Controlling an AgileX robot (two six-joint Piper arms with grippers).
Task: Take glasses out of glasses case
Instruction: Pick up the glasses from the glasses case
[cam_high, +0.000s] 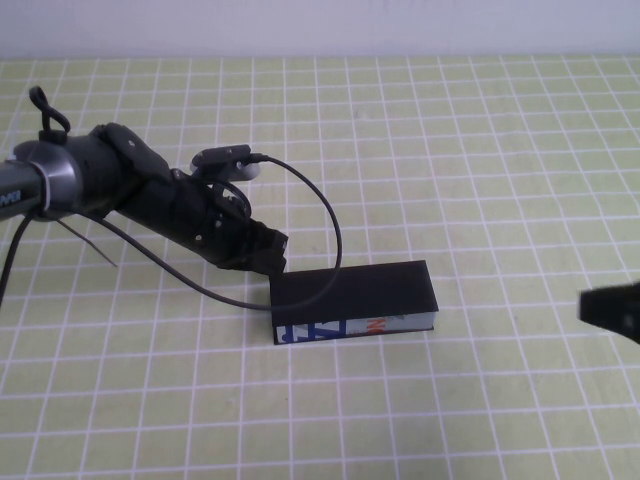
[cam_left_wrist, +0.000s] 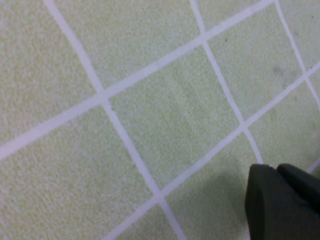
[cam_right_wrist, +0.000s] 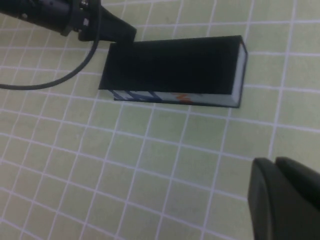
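1. We see a counter (cam_high: 480, 140) covered in a pale green mat with a white grid. A closed black case (cam_high: 352, 300) lies a little below the middle of the high view.

2. The case's long axis runs left to right across the frame, rising slightly toward the right. Its white printed strip faces the lower edge of the frame. The lid lies flat and shut, so we cannot see the glasses; we judge they are inside.

3. Our left claw (cam_high: 268, 255) reaches in from the upper left of the high view and sits at the case's upper left corner, touching it or just beside it. This claw is together, with nothing in it.

4. Our right claw (cam_high: 612, 310) shows only as a dark block at the right edge of the high view, well apart from the case. It is together too, with nothing in it. From its own camera, the case (cam_right_wrist: 172, 70) sits in the upper middle of the frame with clear mat between.

5. We judge the left arm is far nearer, and the case lies to the lower right of its claw. The lid has yet to be lifted.
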